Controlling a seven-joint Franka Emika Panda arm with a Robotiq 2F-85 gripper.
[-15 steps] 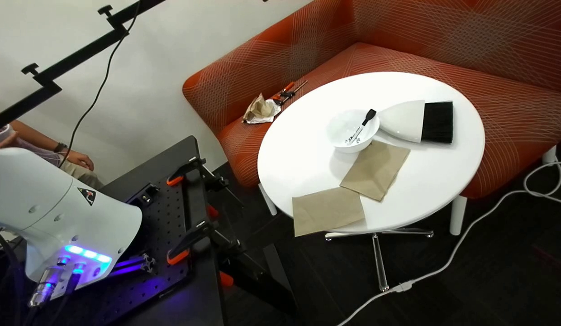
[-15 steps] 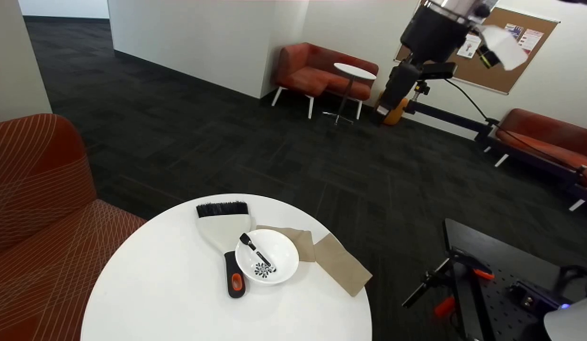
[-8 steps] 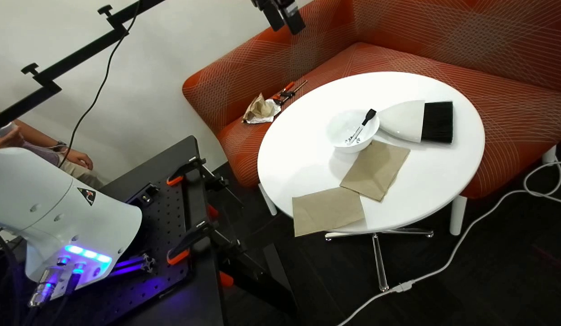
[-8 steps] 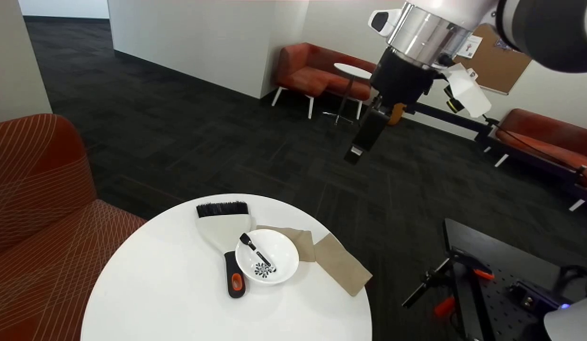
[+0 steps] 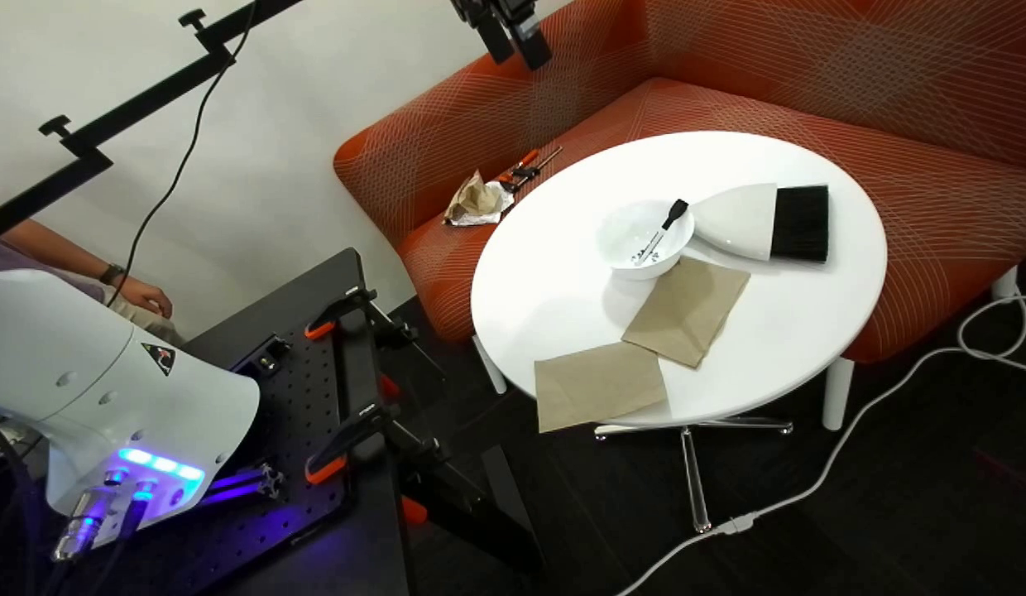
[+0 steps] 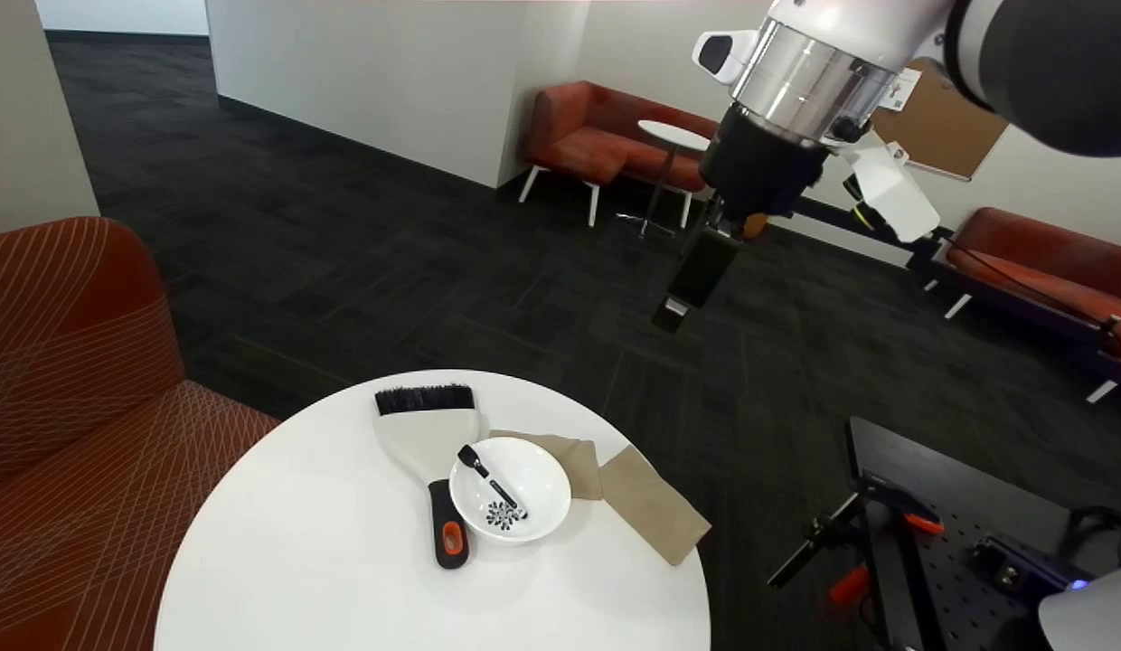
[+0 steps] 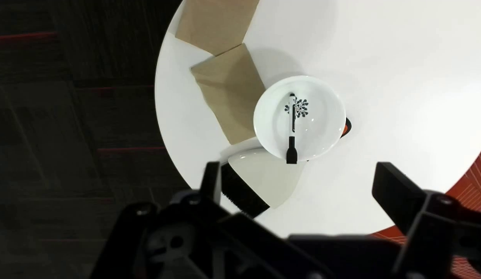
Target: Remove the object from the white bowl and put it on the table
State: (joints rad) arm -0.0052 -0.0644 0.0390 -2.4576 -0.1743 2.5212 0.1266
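The object is a thin pen with a white body and a wide black end. It leans in the white bowl, black end on the rim, in both exterior views point(image 5: 673, 217) point(image 6: 495, 485) and in the wrist view point(image 7: 292, 124). The white bowl point(image 5: 619, 236) point(image 6: 544, 488) point(image 7: 322, 124) is upright on the round white table point(image 5: 546, 290) point(image 6: 343, 561) point(image 7: 399, 77). Its inside bottom has a dark flower pattern. My gripper point(image 5: 519, 58) point(image 6: 671, 315) is high above the table, apart from the bowl. Its fingers are wide apart and empty in the wrist view point(image 7: 298, 168).
A wide white brush point(image 5: 740, 222) point(image 6: 429, 438) with black bristles lies against the bowl. Two brown napkins point(image 5: 600, 385) point(image 6: 655, 506) lie beside it, one reaching the bowl. A red sofa point(image 5: 935, 182) stands behind the table. Clamps point(image 5: 525, 172) and crumpled paper point(image 5: 476, 203) lie on it.
My gripper has come down into view and moved closer to the table, mostly in the first half second and only slightly since. The pen, bowl, brush and napkins have not moved.
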